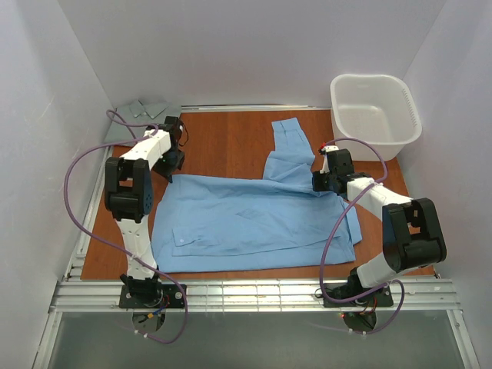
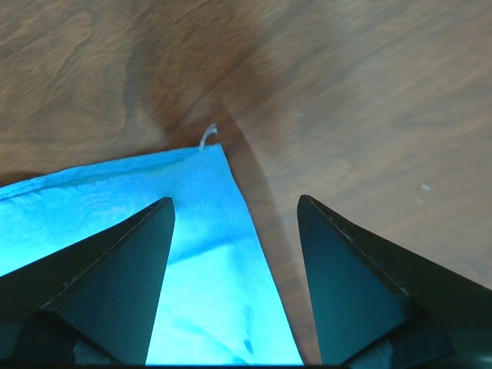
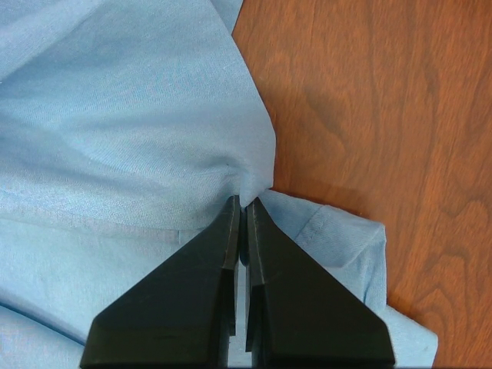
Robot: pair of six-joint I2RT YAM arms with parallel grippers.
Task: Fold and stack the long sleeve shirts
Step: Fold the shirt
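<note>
At wrist level, right fingers (image 3: 192, 300) pinch the blue shirt (image 3: 115, 115), indistinct from above.

Occlusion notes
Partly behind left arm (image 1: 127, 188): grey-green shirt (image 1: 146, 109); sky-blue shirt (image 3: 115, 115) cropped by both wrist frames' edges.
</note>
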